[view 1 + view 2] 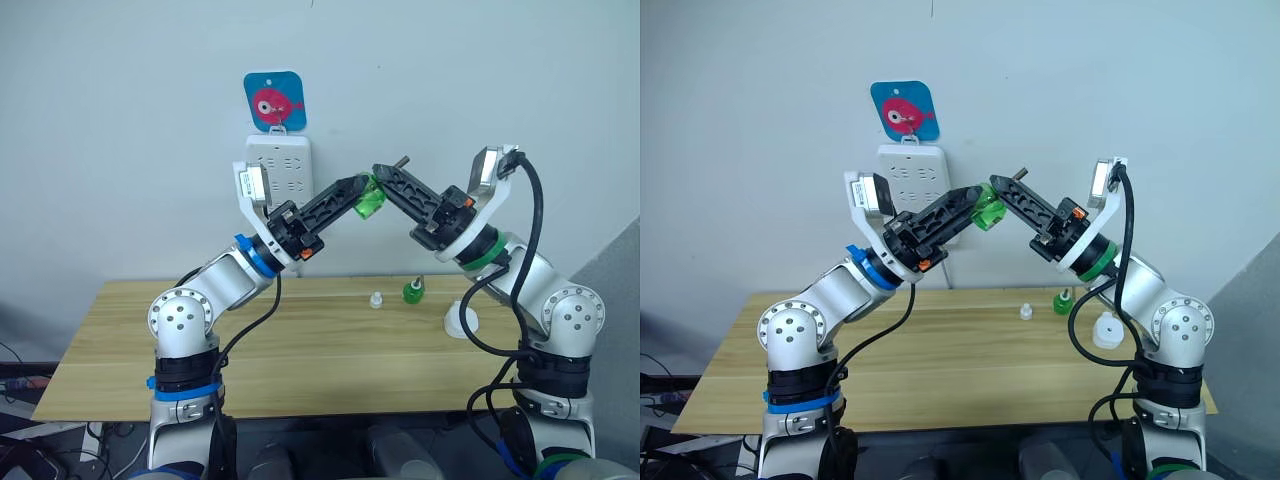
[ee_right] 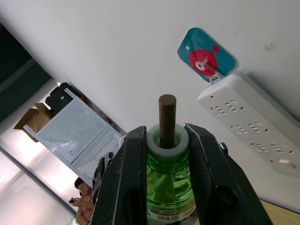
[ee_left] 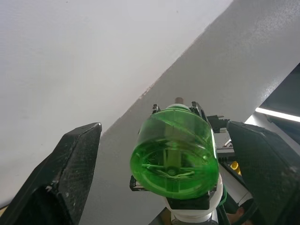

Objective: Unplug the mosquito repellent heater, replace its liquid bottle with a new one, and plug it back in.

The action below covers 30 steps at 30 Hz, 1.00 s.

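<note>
Pale wall behind, power strip (image 1: 279, 166) at 12 o'clock over wooden table (image 1: 250, 350). Right gripper (image 2: 164, 140) clamps green bottle (image 1: 370, 198) at its neck, mid-air, wick out, long axis tilted, wick away from strip. Left gripper (image 3: 154, 168) gapes wide around bottle base, not touching. Heater (image 1: 461, 320) on table at 4 o'clock; second bottle (image 1: 413, 290) and cap (image 1: 376, 299) nearby. Step: bottle swap. Next, probably left closes for handover.

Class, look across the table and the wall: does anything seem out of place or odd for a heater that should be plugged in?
Yes. The mosquito repellent heater lies on the table by its right edge, not in the wall's power strip. A small white cap sits loose near a green bottle.
</note>
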Each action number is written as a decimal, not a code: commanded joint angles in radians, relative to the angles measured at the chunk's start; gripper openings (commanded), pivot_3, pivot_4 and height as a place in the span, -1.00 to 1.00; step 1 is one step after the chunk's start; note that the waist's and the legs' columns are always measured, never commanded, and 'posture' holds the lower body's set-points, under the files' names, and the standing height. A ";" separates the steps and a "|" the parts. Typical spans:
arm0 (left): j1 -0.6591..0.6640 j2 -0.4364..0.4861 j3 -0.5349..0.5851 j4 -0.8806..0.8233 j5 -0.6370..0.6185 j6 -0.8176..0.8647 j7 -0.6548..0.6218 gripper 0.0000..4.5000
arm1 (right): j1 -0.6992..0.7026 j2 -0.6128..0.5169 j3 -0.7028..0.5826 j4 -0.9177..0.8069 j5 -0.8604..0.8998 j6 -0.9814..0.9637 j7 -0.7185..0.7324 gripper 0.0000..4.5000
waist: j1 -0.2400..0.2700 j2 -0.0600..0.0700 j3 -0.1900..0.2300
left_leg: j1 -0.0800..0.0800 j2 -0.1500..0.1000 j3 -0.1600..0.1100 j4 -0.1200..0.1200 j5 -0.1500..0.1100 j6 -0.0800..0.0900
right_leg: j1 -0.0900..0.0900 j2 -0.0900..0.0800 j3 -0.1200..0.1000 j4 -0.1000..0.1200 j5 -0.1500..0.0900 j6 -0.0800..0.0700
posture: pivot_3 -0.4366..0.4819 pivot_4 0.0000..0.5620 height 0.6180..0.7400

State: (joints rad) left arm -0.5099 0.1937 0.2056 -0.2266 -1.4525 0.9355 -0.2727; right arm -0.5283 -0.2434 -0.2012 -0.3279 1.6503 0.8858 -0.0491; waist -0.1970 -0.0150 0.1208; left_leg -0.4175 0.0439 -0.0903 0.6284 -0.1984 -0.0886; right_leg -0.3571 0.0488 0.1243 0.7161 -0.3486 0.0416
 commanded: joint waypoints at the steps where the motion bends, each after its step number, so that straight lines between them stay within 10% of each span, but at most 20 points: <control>1: -0.010 0.008 -0.015 -0.021 -0.033 0.006 -0.005 0.61 | -0.014 -0.008 0.012 -0.035 0.036 -0.030 -0.005 -0.63 | 0.000 0.000 0.000 | 0.000 0.000 0.000 0.000 0.000 0.000 | 0.000 0.000 0.000 0.000 0.000 0.000 | -0.46 -0.91 1.00; 30: 0.030 0.028 -0.007 -0.009 -0.159 -0.013 0.046 0.60 | 0.001 -0.039 0.063 -0.041 0.036 -0.084 0.006 -0.63 | 0.001 0.000 0.000 | 0.000 0.000 0.001 0.000 0.000 0.000 | 0.000 0.000 0.001 0.000 0.000 0.000 | -0.45 -0.90 1.00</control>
State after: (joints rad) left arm -0.4754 0.2211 0.1844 -0.2254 -1.5774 0.9461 -0.2282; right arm -0.5222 -0.2760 -0.1345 -0.3467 1.6712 0.8183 -0.0589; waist -0.1960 -0.0149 0.1205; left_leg -0.4174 0.0439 -0.0897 0.6283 -0.1984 -0.0886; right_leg -0.3572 0.0490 0.1250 0.7157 -0.3486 0.0416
